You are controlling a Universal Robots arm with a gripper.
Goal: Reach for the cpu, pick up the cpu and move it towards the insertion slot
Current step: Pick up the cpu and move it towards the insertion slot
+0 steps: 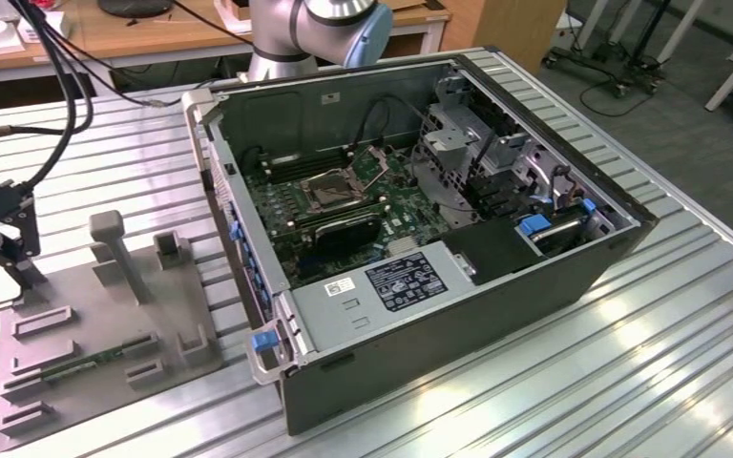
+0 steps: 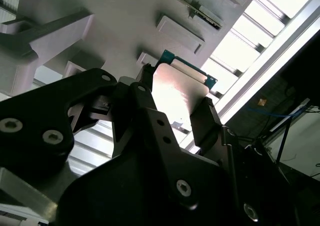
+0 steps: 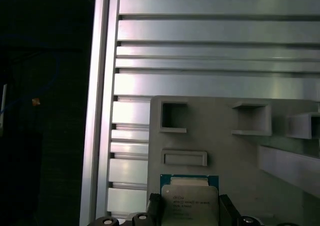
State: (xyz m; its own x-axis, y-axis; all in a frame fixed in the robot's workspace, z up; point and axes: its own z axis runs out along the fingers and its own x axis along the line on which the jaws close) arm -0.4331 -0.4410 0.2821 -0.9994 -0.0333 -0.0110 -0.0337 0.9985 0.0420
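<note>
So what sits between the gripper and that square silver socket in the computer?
In the exterior view, the grey fixture plate, a strip of table, then the computer case's wall.

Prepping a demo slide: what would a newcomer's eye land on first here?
First, the open computer case in the middle of the exterior view, with the silver-framed insertion slot on its green board. Then, at the exterior view's left by the grey fixture plate, the claw is shut on the cpu, whose silvery top and green edge show in both wrist views.
</note>
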